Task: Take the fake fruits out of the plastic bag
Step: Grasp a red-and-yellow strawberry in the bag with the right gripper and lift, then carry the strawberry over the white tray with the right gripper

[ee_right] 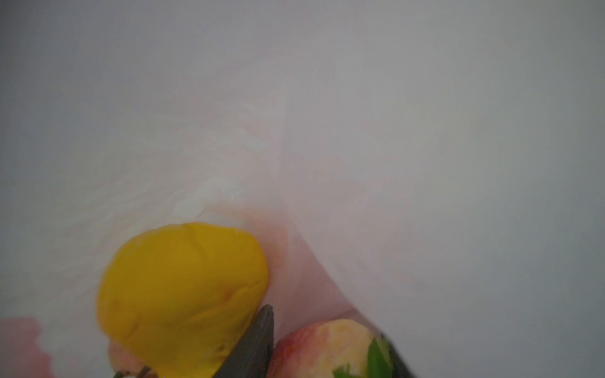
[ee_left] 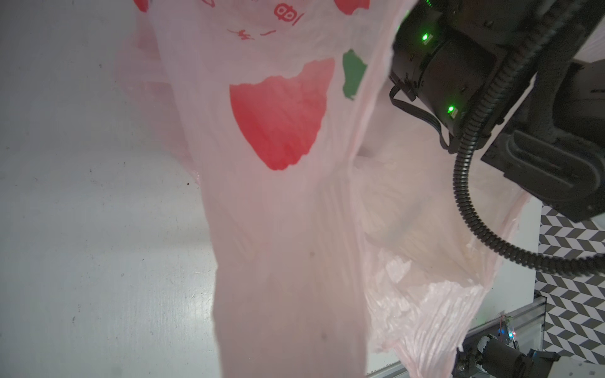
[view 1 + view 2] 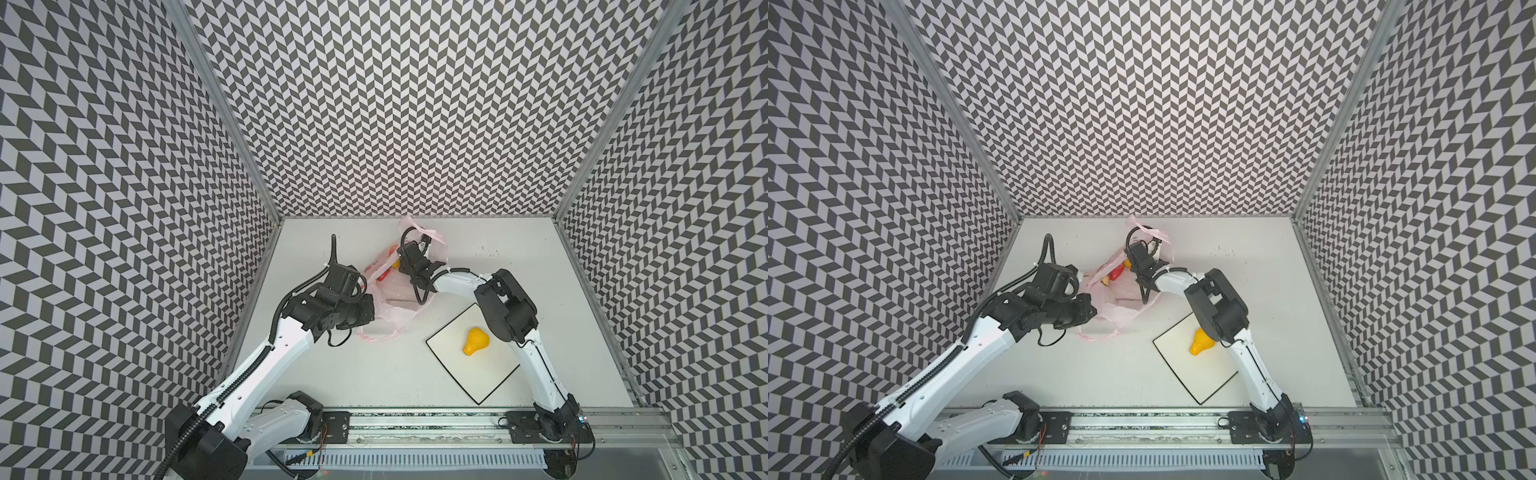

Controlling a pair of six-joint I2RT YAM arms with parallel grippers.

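The pale-pink plastic bag (image 3: 390,299) (image 3: 1121,303) lies at the back middle of the table, its left edge lifted. My left gripper (image 3: 365,286) is at that edge; bag film (image 2: 278,229) stretches from its hidden jaws, so it is shut on the bag. My right gripper (image 1: 327,347) reaches inside the bag, both fingers (image 1: 258,340) against a red-and-pale strawberry (image 1: 327,343) with a green top. A yellow fruit (image 1: 183,288) lies just beside it. Red (image 3: 384,272) and yellow (image 3: 396,263) fruits show through the film. A yellow pear (image 3: 475,341) (image 3: 1200,345) rests outside.
The pear sits on a white black-edged square board (image 3: 465,374) (image 3: 1196,378) at the right front, partly under my right arm's elbow (image 3: 507,307). Patterned walls close in three sides, and a metal rail (image 3: 415,419) runs along the front edge.
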